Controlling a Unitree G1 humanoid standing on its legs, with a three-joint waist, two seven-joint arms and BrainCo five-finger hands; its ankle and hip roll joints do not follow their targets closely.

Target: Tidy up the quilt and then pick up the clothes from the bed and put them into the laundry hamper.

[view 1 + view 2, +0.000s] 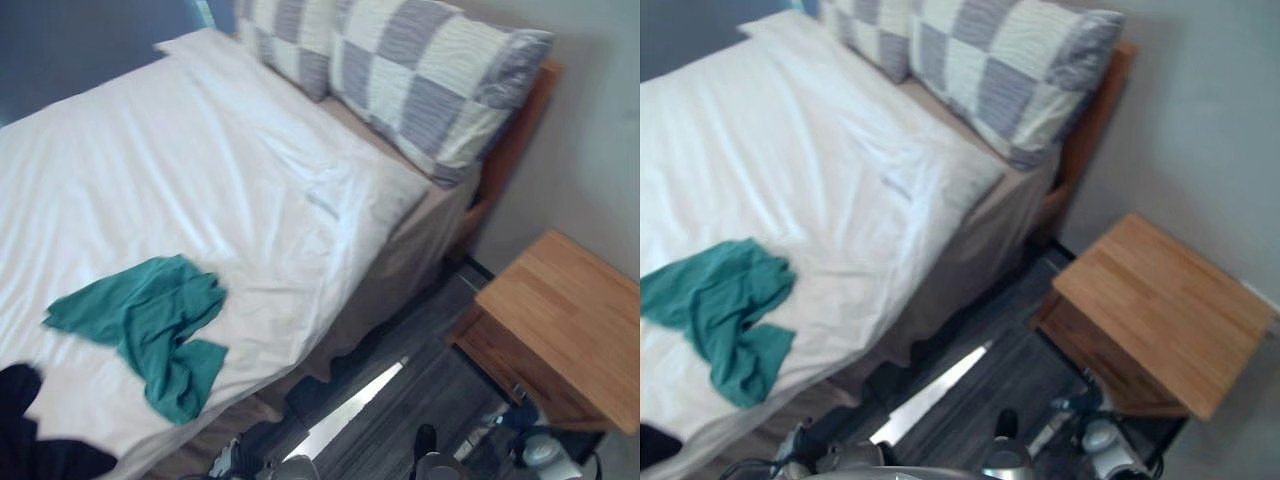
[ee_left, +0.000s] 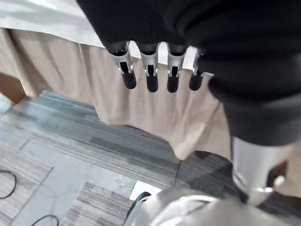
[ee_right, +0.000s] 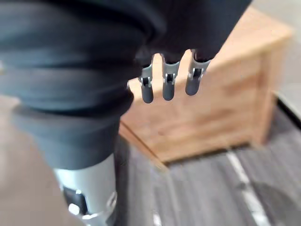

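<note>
One green garment [image 1: 150,325] lies crumpled on the near left of the white quilt [image 1: 180,190], with two checked pillows [image 1: 430,80] far right. Both hands, left [image 2: 150,70] and right [image 3: 167,80], hang empty with relaxed fingers beside the bed, well apart from it.

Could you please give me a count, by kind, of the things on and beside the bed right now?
Grey-and-cream checked pillows: 2
White quilt: 1
Teal crumpled garment: 1
Black garment at the quilt's near edge: 1
Wooden bedside table: 1
Total: 6
</note>
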